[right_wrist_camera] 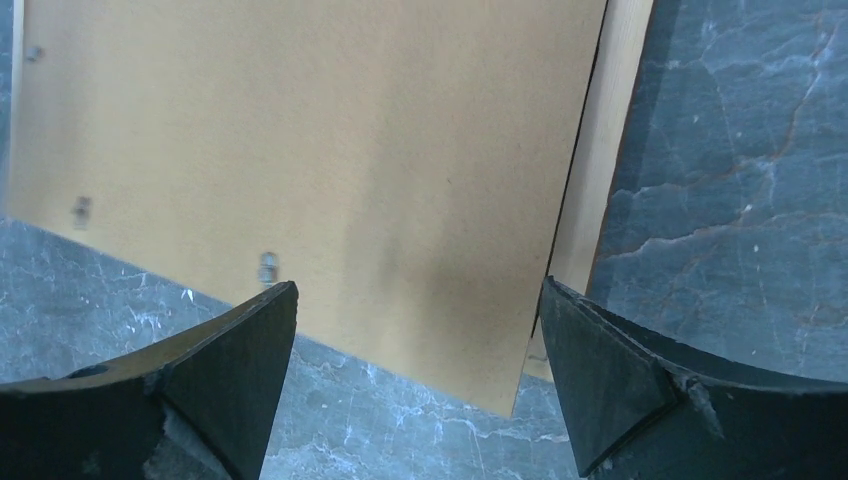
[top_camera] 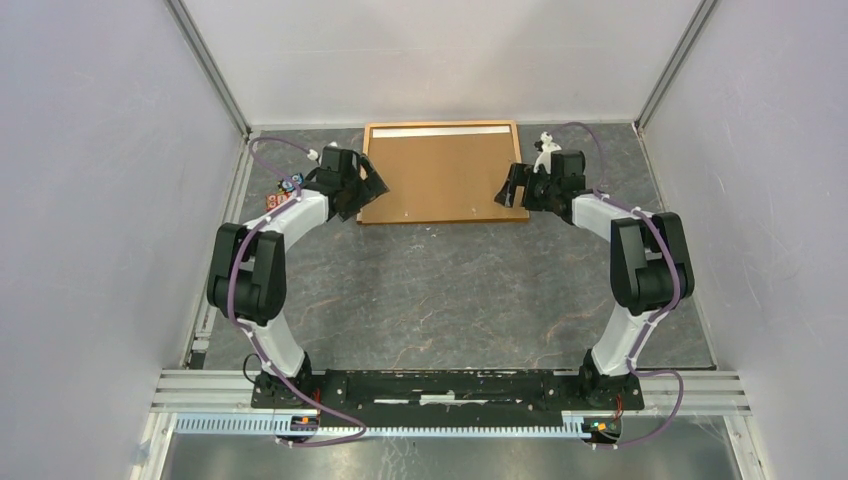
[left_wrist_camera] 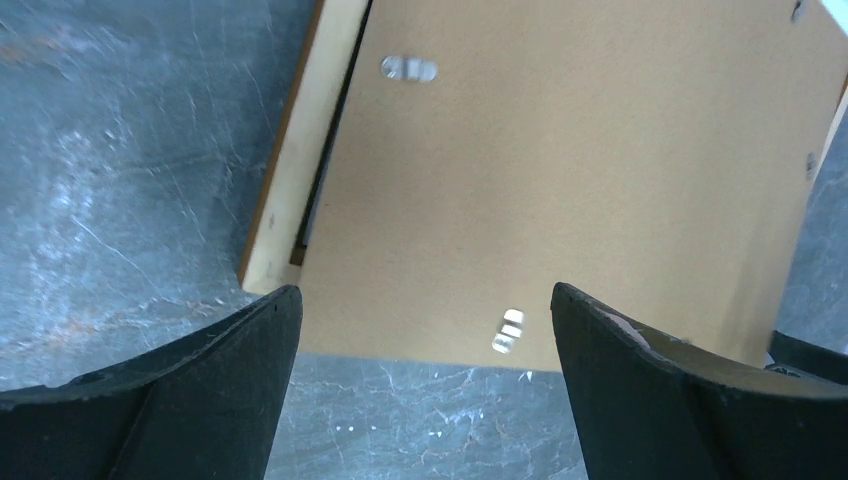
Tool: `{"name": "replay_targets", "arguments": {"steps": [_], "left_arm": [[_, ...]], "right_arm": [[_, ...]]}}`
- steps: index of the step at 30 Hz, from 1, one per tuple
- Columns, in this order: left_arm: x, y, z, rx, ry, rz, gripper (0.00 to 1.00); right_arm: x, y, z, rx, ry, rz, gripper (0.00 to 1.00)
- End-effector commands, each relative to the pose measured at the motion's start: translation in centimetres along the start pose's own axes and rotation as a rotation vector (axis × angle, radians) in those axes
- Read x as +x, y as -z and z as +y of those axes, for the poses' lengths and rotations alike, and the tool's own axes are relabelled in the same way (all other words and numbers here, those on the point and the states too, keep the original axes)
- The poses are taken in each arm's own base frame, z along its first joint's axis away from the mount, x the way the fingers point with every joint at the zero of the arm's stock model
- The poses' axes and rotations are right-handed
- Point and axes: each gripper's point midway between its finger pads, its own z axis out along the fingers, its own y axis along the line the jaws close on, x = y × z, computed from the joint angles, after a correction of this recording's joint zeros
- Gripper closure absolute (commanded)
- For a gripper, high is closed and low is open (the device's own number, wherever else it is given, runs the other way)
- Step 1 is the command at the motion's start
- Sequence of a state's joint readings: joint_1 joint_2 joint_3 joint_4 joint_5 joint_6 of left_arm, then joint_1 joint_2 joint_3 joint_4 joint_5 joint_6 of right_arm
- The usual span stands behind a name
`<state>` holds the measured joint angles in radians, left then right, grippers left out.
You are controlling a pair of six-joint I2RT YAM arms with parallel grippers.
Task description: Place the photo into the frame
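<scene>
I've got the frame [left_wrist_camera: 300, 150] lying face down at the far side of the table [top_camera: 440, 290], its backing board [top_camera: 440, 175] turned up at me. The left gripper [left_wrist_camera: 425, 295] hangs over the frame's near left corner, jaws spread wide and empty. The right gripper [right_wrist_camera: 418, 288] hangs over the near right corner, also wide open and holding nothing.

I can't see the photo itself. A pale strip [top_camera: 440, 131] shows just inside the frame's far rail. That may be the print's white back under the board, but I can't tell for sure.

The board looks slid toward the frame's near edge. From the right wrist its corner pokes past the rail end, and from the left wrist there's a dark gap along the left rail. So I'd say the job now is seating that board.

To do it well, I'd bring both arms onto the near edge together and push evenly toward the far rail. That should stop the board skewing or riding up over the rail. I'd also keep the fingertips low and off the metal tabs [left_wrist_camera: 408, 68].

Count:
- one frame
- one backing board
- two grippers
- two bright tabs plain in the left wrist view
- three small tabs in the right wrist view
</scene>
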<state>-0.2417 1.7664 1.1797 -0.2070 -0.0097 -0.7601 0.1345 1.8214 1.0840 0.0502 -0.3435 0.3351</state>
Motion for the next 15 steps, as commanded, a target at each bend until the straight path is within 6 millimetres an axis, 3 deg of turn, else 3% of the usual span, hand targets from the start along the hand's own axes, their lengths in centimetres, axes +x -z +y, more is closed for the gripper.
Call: {"name": "replay_targets", "arguments": {"steps": [1, 5, 9, 15], "left_arm": [[-4.5, 0.3, 0.3, 0.002, -0.024, -0.104, 0.0], [-5.8, -0.5, 1.3, 0.009, 0.02, -0.112, 0.0], [-6.5, -2.5, 0.2, 0.076, 0.039, -0.089, 0.0], [-5.5, -5.4, -1.5, 0.167, 0.045, 0.001, 0.0]], "right_arm": [[-3.8, -0.1, -0.6, -0.005, 0.036, -0.074, 0.03], [-4.8, -0.9, -2.1, 0.004, 0.016, -0.082, 0.02], [-5.7, -2.2, -2.6, -0.007, -0.002, -0.092, 0.02], [-5.7, -4.3, -1.9, -0.092, -0.044, -0.073, 0.02]]}}
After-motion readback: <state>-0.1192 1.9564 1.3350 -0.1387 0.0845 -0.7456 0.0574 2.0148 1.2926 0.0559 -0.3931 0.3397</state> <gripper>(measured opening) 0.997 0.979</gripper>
